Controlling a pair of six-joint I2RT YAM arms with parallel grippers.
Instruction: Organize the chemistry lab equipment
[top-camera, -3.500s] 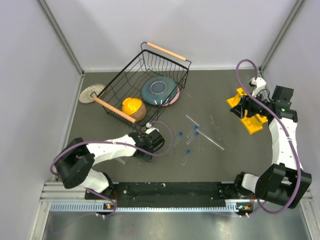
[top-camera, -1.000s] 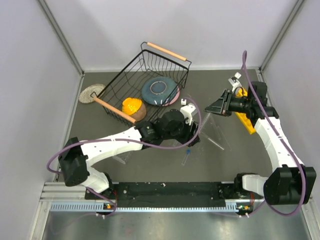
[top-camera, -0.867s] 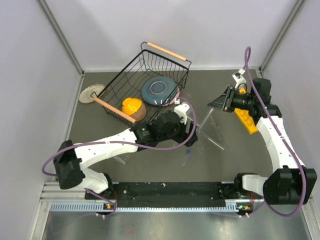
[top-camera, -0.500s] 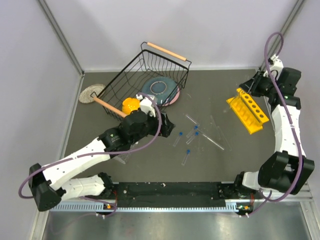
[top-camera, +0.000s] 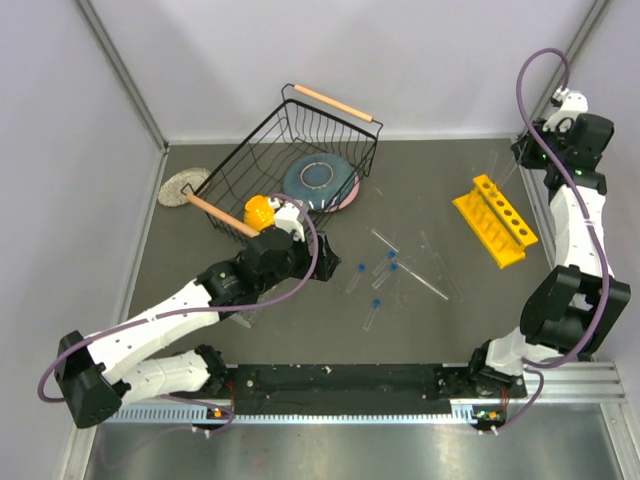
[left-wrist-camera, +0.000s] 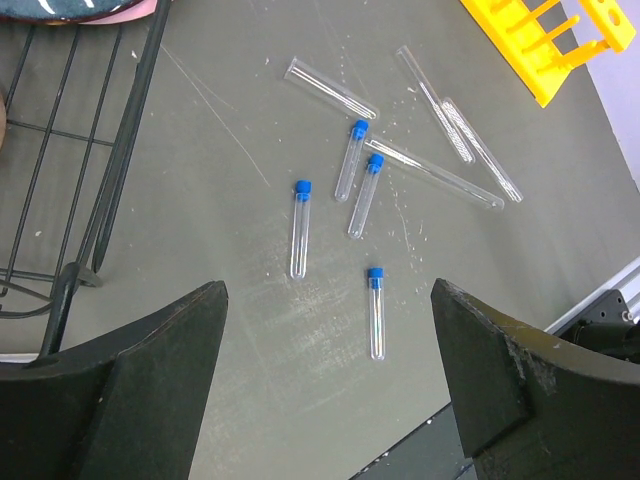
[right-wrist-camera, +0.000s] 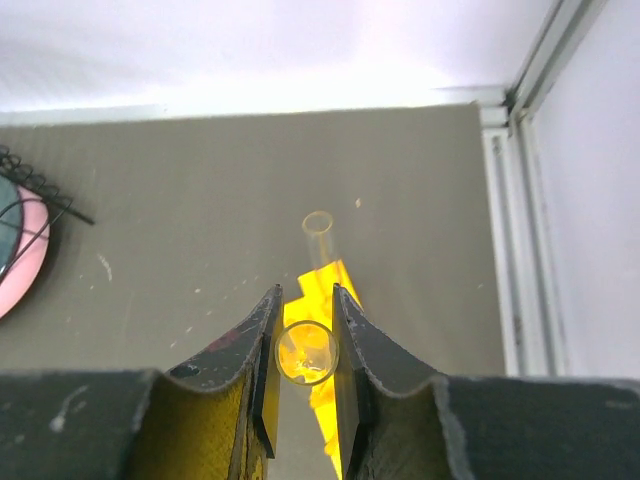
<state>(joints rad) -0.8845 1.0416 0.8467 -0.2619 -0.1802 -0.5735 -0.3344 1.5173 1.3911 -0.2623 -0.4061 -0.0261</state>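
Observation:
Several small clear tubes with blue caps (left-wrist-camera: 300, 228) (top-camera: 372, 313) lie on the dark table beside long clear glass rods (left-wrist-camera: 435, 175) (top-camera: 420, 282). My left gripper (left-wrist-camera: 327, 296) (top-camera: 315, 262) hovers open above them, holding nothing. The yellow holed rack (top-camera: 495, 222) (right-wrist-camera: 322, 288) sits at the right. My right gripper (right-wrist-camera: 305, 352) (top-camera: 518, 158) hangs above the rack's far end, shut on a clear glass tube (right-wrist-camera: 307, 352) seen end-on. Another clear tube (right-wrist-camera: 319, 232) stands upright just beyond it over the rack. A clear plastic rack (top-camera: 243, 316) shows partly under my left forearm.
A black wire basket (top-camera: 300, 135) (left-wrist-camera: 90, 150) with wooden handles holds a blue plate (top-camera: 318, 182) and an orange bowl (top-camera: 262, 212) at the back left. A round woven mat (top-camera: 182, 185) lies left of it. Walls and a metal frame rail (right-wrist-camera: 525, 250) run close beside the yellow rack.
My left arm has pulled back from the table's middle toward the basket, its jaws now wide open. My right arm has swung from the middle to the far right, over the yellow rack, still gripping the tube.

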